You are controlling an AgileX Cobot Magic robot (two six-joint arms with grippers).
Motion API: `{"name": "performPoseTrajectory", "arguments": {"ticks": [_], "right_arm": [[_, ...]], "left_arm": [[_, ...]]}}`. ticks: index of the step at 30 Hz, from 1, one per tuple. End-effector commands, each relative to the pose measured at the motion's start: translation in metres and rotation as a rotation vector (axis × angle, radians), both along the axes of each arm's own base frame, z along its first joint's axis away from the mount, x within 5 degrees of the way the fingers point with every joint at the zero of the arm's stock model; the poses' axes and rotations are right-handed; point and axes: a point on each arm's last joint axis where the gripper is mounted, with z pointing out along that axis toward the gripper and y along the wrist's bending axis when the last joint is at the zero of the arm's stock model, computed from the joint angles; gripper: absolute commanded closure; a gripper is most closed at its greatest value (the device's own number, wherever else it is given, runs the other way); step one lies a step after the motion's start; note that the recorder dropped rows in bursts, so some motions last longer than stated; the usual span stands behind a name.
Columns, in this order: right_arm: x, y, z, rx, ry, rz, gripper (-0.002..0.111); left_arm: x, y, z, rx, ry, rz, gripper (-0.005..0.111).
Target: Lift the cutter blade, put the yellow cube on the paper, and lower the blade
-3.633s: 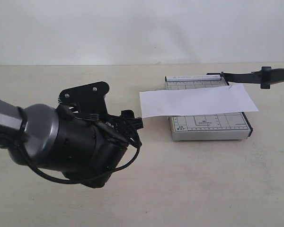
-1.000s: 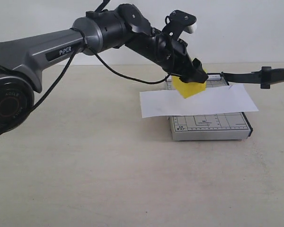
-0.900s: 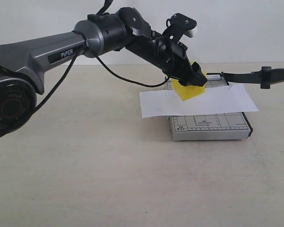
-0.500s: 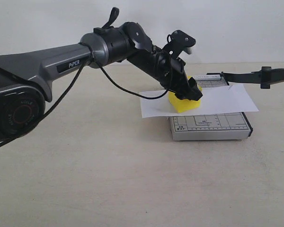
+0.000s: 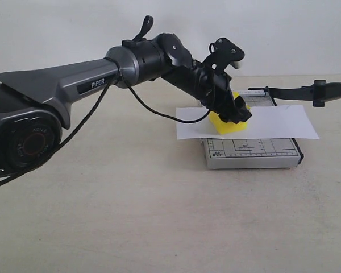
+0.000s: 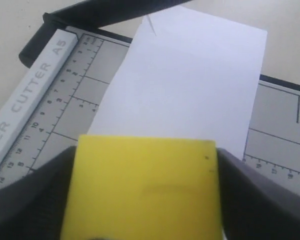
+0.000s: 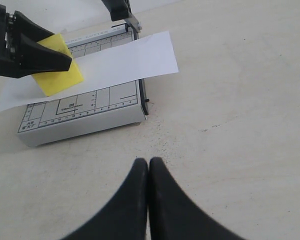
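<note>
Cutter blade (image 5: 298, 91) stands raised off the grey cutter base (image 5: 253, 152). It is hinged at the far side and reaches out to the right past the base's right edge, thick handle at the right end. Paper (image 5: 275, 120) lies flat across the base, long side running left to right, overhanging both the left and right edges. The gridded near strip of the base shows bare in front of it.

Left gripper (image 5: 238, 115) comes in from the left on a long grey arm (image 5: 57, 85) and is clamped around the yellow cube (image 5: 224, 128). Left wrist view: 2 black fingers (image 6: 272, 202) press 2 opposite sides of the cube, its yellow face filling the space between them. Cube is at the left part of the paper, over the left part of the base, well apart from the blade handle. Its lower edge meets the sheet in the exterior view. In the right wrist view it looks tilted, 1 corner down. Cannot tell whether it rests flat.

Right gripper (image 7: 149, 167) hangs over bare table (image 5: 131, 216), apart from the cutter, fingertips pressed together with nothing between them. It touches neither blade, paper nor cube.
</note>
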Motion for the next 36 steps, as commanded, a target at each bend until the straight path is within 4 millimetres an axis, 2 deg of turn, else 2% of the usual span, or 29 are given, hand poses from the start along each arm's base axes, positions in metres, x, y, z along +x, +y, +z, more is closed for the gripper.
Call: {"name": "performPoseTrajectory", "arguments": {"ticks": [1, 3, 6, 10, 12, 14, 17, 18, 22, 24, 27, 31, 32, 33, 34, 35, 36], "right_arm": [[0.0, -0.001, -0.001, -0.009, -0.007, -0.005, 0.108], [0.0, -0.001, -0.001, -0.009, -0.007, -0.005, 0.108], [0.0, -0.001, -0.001, -0.009, -0.007, -0.005, 0.108], [0.0, -0.001, -0.001, -0.009, -0.007, -0.005, 0.108], [0.0, -0.001, -0.001, -0.009, -0.007, -0.005, 0.108], [0.0, -0.001, -0.001, -0.009, -0.007, -0.005, 0.108], [0.0, -0.001, -0.001, -0.01, -0.007, -0.005, 0.108], [0.0, -0.001, -0.001, -0.012, -0.007, -0.004, 0.108], [0.0, -0.001, -0.001, -0.014, -0.005, -0.001, 0.108], [0.0, -0.001, -0.001, -0.016, -0.007, -0.002, 0.108], [0.0, -0.001, -0.001, -0.019, -0.007, 0.0, 0.108], [0.0, -0.001, -0.001, -0.019, -0.007, 0.0, 0.108], [0.0, -0.001, -0.001, -0.019, -0.007, 0.0, 0.108], [0.0, -0.001, -0.001, -0.019, -0.007, 0.0, 0.108], [0.0, -0.001, -0.001, -0.019, -0.007, 0.0, 0.108], [0.0, -0.001, -0.001, -0.019, -0.006, 0.001, 0.108], [0.0, -0.001, -0.001, -0.019, -0.006, 0.001, 0.108]], "left_arm": [[0.0, -0.006, 0.009, -0.094, 0.035, 0.057, 0.017], [0.0, -0.007, 0.01, -0.113, 0.056, 0.062, 0.013], [-0.003, -0.005, 0.015, -0.107, 0.076, 0.043, 0.013], [-0.004, 0.001, 0.036, -0.123, 0.152, 0.094, 0.017], [-0.002, 0.005, 0.049, -0.127, 0.167, 0.153, 0.03], [-0.001, 0.01, 0.06, -0.112, 0.168, 0.218, 0.05], [0.0, 0.017, 0.069, -0.089, 0.239, 0.329, 0.094], [0.0, 0.018, 0.071, -0.08, 0.24, 0.34, 0.101], [0.004, 0.024, 0.078, -0.072, 0.24, 0.447, 0.102], [0.008, 0.032, 0.095, -0.107, 0.176, 0.532, 0.102], [0.003, 0.053, 0.133, -0.224, 0.067, 0.671, 0.102], [-0.02, 0.08, 0.143, -0.262, -0.042, 0.674, 0.102], [-0.037, 0.1, 0.15, -0.306, -0.109, 0.652, 0.102], [-0.055, 0.125, 0.15, -0.332, -0.145, 0.644, 0.102], [-0.063, 0.141, 0.149, -0.339, -0.159, 0.651, 0.102], [-0.073, 0.174, 0.146, -0.342, -0.184, 0.682, 0.102], [-0.075, 0.195, 0.143, -0.337, -0.196, 0.715, 0.102]]}}
